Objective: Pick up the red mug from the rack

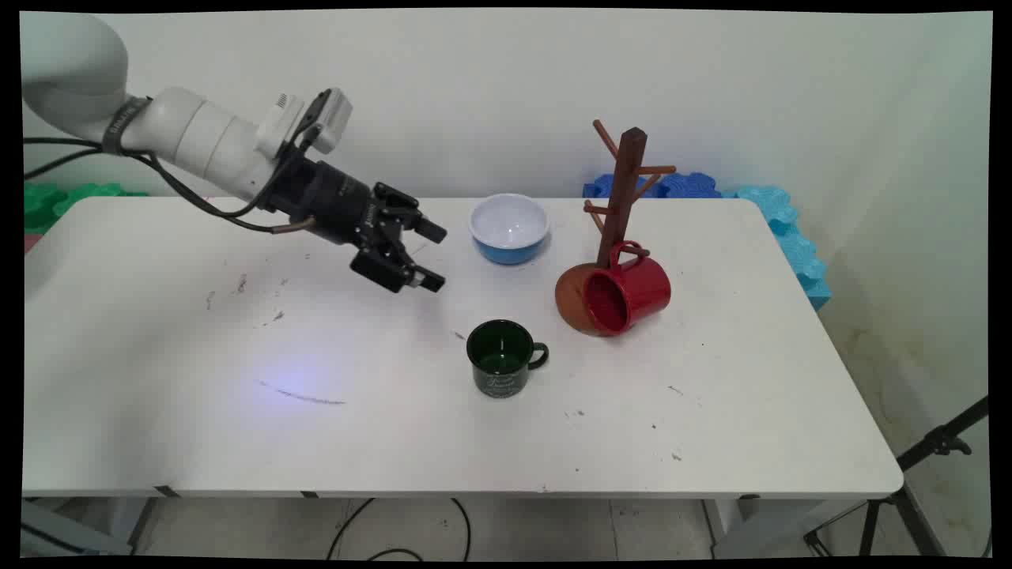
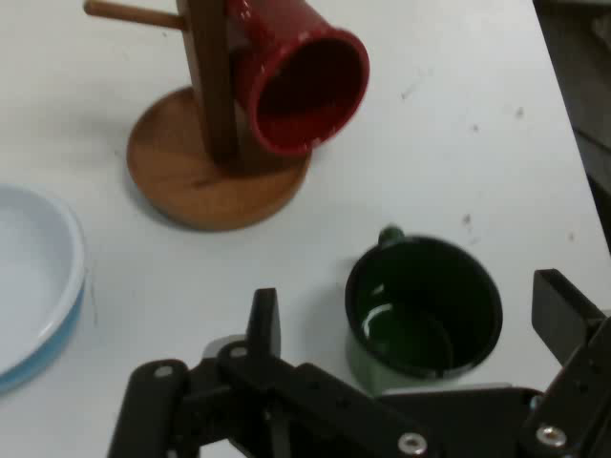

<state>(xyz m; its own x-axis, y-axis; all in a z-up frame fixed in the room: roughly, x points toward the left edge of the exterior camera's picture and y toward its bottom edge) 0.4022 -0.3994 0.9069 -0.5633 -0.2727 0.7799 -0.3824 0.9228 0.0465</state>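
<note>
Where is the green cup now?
In the main view the green cup stands upright near the table's middle, in front of the blue bowl, apart from the red cup.

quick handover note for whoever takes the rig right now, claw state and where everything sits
Claw: open, holding nothing, hanging above the table, left of and behind the green mug.
Green mug: upright on the table near its middle, handle toward the picture's right; it is the thing nearest the claw, and the hand view looks down into it between the fingers.
Red mug: hung by its handle on a low peg of the wooden mug tree, mouth facing the camera.
Blue bowl: upright near the far edge, left of the tree, white inside.
</note>
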